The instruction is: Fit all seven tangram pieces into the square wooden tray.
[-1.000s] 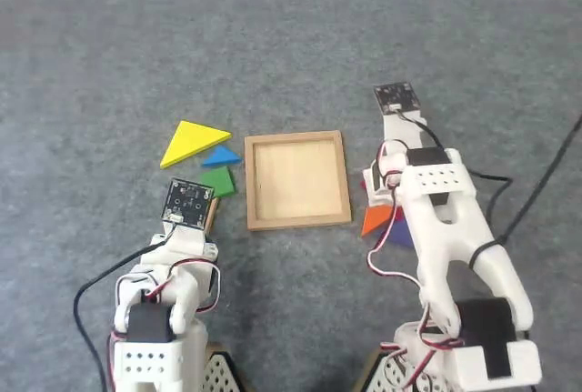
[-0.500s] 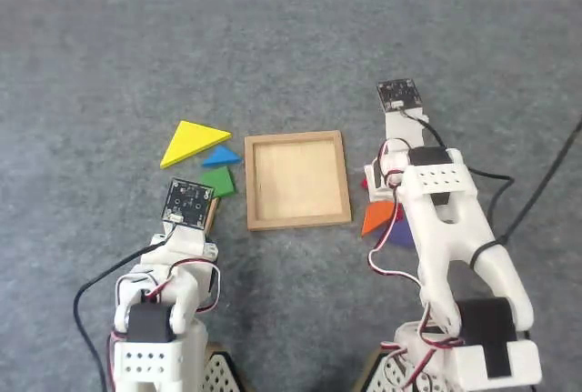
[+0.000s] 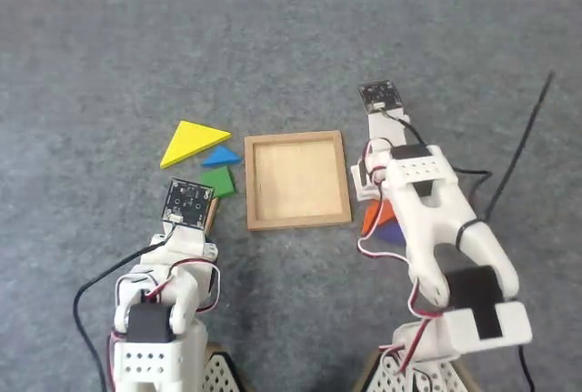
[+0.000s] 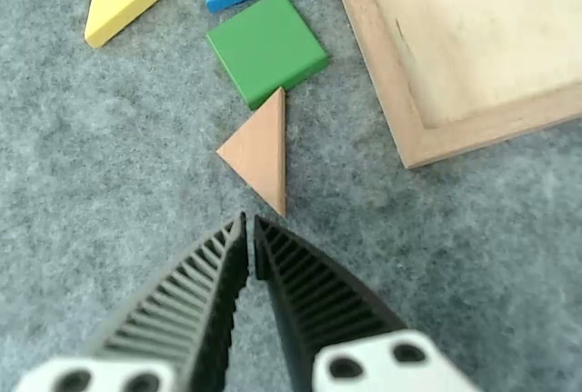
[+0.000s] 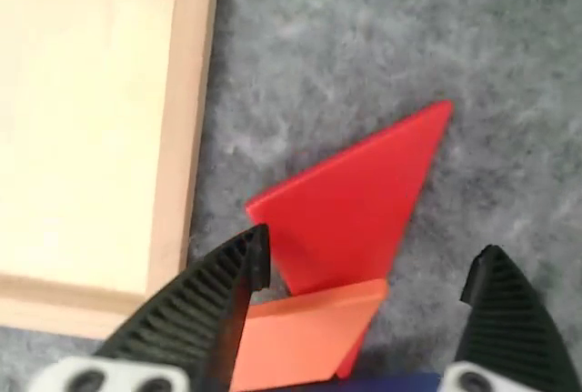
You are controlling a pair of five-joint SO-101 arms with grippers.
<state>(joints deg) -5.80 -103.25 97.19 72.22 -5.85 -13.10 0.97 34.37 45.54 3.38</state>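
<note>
The square wooden tray (image 3: 297,142) lies mid-table with nothing in it; its corner shows again (image 4: 414,133) and its side rail (image 5: 186,119). Left of it lie a yellow triangle (image 3: 191,142), a blue triangle (image 3: 220,155) and a green square (image 3: 218,181). A tan triangle (image 4: 259,151) lies just ahead of my left gripper (image 4: 249,228), which is shut and empty. My right gripper (image 5: 368,269) is open above a red triangle (image 5: 350,201) that overlaps an orange piece (image 5: 305,337). Orange (image 3: 372,217) and dark blue (image 3: 391,231) pieces peek out beside the right arm.
Grey carpet covers the table. The left arm's base (image 3: 150,337) and the right arm's body (image 3: 436,228) fill the near side. A black cable (image 3: 518,151) runs off to the right. Open carpet lies beyond the tray.
The right arm has swung left toward the tray's right edge, its wrist now closer to the tray. The left arm and the pieces have stayed put.
</note>
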